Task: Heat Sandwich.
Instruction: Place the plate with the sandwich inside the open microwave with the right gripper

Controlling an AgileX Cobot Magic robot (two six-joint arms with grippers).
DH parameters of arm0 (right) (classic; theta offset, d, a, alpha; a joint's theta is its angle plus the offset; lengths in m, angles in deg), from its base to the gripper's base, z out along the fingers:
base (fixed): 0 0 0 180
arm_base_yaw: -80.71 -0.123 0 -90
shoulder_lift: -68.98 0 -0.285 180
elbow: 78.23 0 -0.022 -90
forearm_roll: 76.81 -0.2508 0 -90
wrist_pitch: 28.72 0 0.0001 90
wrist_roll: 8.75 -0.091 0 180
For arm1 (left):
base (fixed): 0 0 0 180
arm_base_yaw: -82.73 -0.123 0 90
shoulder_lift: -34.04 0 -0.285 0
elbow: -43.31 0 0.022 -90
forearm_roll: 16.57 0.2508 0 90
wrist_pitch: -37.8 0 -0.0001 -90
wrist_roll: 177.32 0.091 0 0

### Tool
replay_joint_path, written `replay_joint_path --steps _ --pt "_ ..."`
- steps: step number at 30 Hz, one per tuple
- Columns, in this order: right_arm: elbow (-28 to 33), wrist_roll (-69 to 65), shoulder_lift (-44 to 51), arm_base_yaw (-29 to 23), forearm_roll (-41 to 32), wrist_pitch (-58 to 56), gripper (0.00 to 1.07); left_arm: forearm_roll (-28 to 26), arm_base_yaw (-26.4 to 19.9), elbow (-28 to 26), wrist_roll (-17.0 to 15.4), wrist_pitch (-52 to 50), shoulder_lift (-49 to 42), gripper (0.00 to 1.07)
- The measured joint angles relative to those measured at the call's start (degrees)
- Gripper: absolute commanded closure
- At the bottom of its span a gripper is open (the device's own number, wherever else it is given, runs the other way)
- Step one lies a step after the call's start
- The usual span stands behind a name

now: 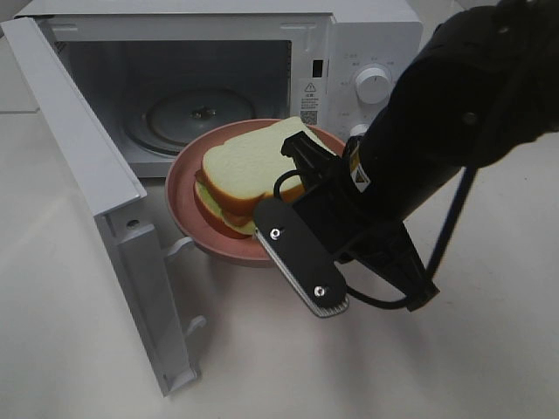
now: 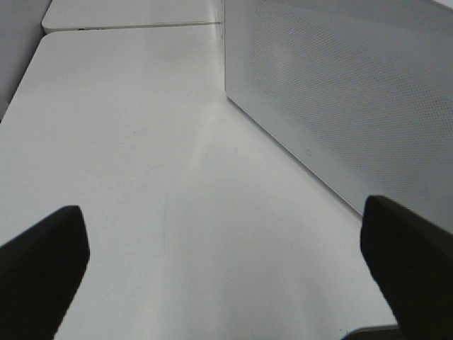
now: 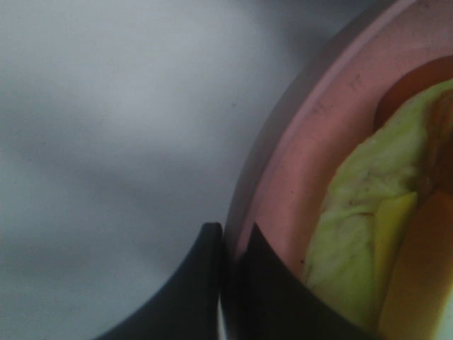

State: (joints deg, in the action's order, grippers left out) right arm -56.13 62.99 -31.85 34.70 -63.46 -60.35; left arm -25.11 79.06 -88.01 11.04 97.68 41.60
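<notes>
Right tool (image 3: pixel 228 241) clamped on round pink plate (image 3: pixel 318 142) rim.
Rim grip apparently leaves tan bread sandwich (image 1: pixel 249 166) untouched, level for open white microwave (image 1: pixel 367 35).

This looks like a robotics lab set up as a mock kitchen corner. A white microwave (image 1: pixel 367 52) stands at the far side of a plain white desk (image 1: pixel 472 367), with its door (image 1: pixel 79 166) swung open to the left. A pink plate (image 1: pixel 185 188) carrying a sandwich (image 1: pixel 249 166) is at its opening. What marks it as a lab is the black robot arm (image 1: pixel 454 96) with a trailing cable reaching in from the right over the smooth desk top, and a second white desk (image 2: pixel 127 14) standing at the first one's far edge, a seam between them.
</notes>
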Motion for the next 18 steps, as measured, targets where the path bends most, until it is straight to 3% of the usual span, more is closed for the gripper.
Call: replay_joint_path --steps 18 --pt "-11.4 0.0 -9.9 1.1 -0.7 0.0 1.05 0.0 0.0 0.0 0.0 0.0 0.0 0.05"
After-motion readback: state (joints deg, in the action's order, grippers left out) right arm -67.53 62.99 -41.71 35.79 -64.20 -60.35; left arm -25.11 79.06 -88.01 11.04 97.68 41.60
